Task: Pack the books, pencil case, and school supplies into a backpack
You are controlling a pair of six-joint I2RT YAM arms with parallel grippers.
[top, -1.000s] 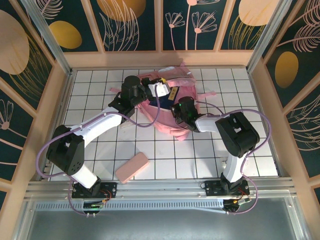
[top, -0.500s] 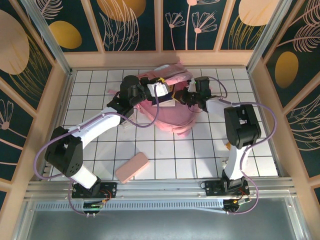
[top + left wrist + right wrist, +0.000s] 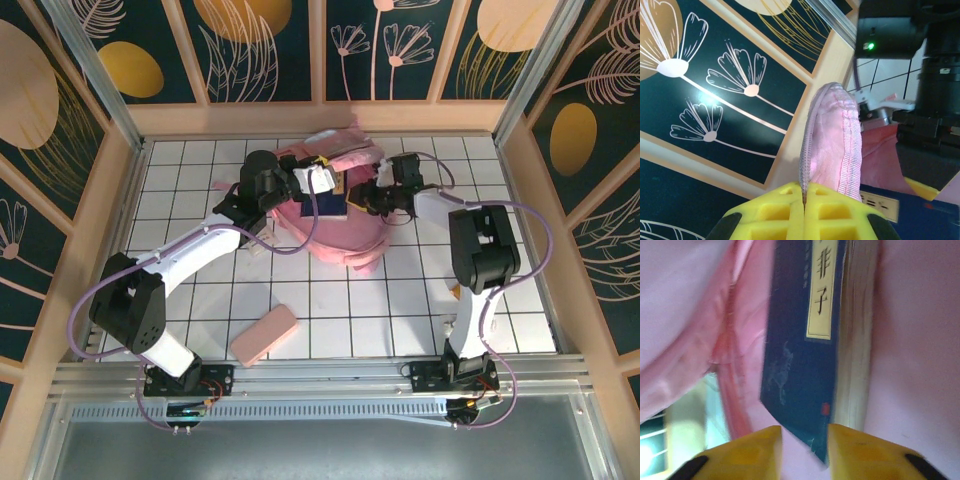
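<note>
The pink backpack point(image 3: 345, 238) lies at the table's far middle with its mouth held up. My left gripper point(image 3: 304, 183) is shut on the mouth's zipper rim point(image 3: 831, 135), its yellow fingers point(image 3: 775, 212) pressed together on the fabric. The dark-blue book point(image 3: 334, 201) with its yellow label point(image 3: 821, 295) stands inside the pink lining point(image 3: 920, 340). My right gripper point(image 3: 369, 197) reaches in from the right; its jaws point(image 3: 805, 432) stand apart, with the book's lower corner point(image 3: 805, 405) between them. The pink pencil case point(image 3: 265, 333) lies near the front left.
Wooden walls with dark floral panels point(image 3: 270, 50) enclose the white gridded table point(image 3: 420, 300). The right arm's black wrist point(image 3: 930, 100) sits close beside the left gripper. Backpack straps point(image 3: 360, 262) trail toward the front.
The right arm turned and rose a little at the backpack's opening, and its jaws have parted. The left gripper kept its hold on the rim.
</note>
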